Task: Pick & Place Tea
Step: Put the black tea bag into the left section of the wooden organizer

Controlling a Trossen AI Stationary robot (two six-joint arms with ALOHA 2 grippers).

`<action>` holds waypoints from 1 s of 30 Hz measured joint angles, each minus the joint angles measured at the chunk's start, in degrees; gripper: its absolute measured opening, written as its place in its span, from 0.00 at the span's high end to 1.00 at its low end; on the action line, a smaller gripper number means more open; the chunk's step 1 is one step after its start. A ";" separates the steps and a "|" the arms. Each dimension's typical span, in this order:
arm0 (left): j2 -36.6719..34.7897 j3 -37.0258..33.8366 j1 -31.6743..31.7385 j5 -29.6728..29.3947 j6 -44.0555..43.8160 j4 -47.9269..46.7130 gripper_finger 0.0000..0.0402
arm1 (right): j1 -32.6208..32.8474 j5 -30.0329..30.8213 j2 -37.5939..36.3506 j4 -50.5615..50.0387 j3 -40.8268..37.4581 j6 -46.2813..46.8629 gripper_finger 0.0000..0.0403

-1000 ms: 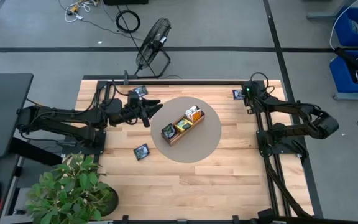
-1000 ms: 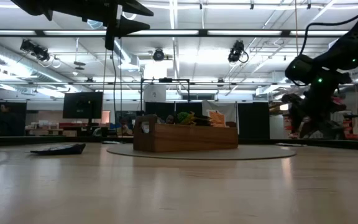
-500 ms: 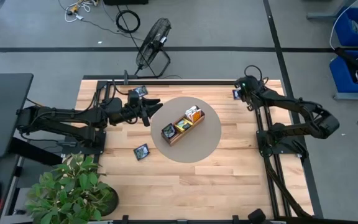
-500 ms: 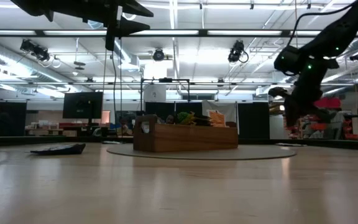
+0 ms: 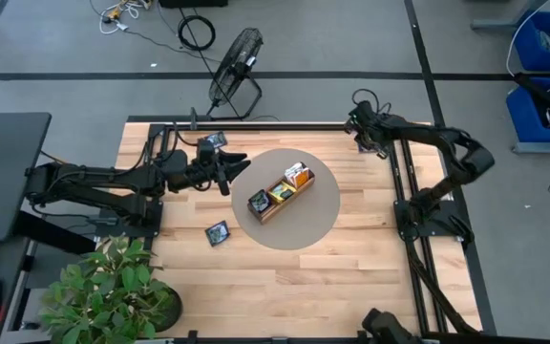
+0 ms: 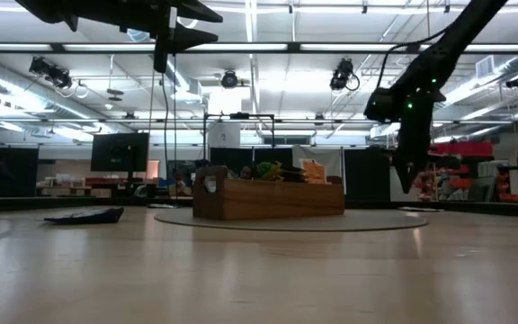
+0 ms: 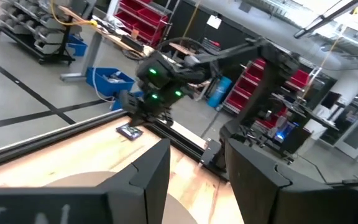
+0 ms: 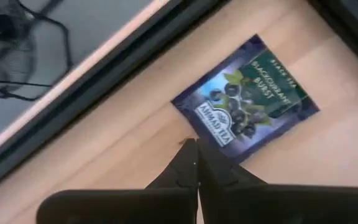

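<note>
My right gripper (image 8: 196, 163): fingers together, empty, over the tabletop's (image 5: 351, 258) far corner | navy tea packet (image 8: 246, 99): flat on the wood just beyond | my left gripper (image 5: 240, 163): fingers apart, beside the tray (image 5: 267, 209).

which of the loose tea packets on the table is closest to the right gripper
The dark navy packet at the table's far right corner, right under the shut right gripper; the other two lie on the left arm's side.
</note>
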 joint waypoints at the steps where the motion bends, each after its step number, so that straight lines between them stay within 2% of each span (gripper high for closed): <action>1: 0.00 0.00 0.00 0.34 -0.17 0.00 0.60 | -0.22 -0.01 1.15 -2.00 1.15 0.02 1.00; 8: 0.02 0.00 0.00 0.80 -0.29 0.68 0.60 | -0.72 -2.10 8.36 -13.94 7.73 -2.11 1.00; 22: 0.02 0.00 -0.04 3.49 -0.75 1.31 0.60 | -2.08 4.52 9.97 -13.53 9.59 5.78 1.00; 30: 0.00 0.00 0.00 3.77 -0.79 1.40 0.60 | -2.08 3.87 16.35 -21.64 14.01 4.37 1.00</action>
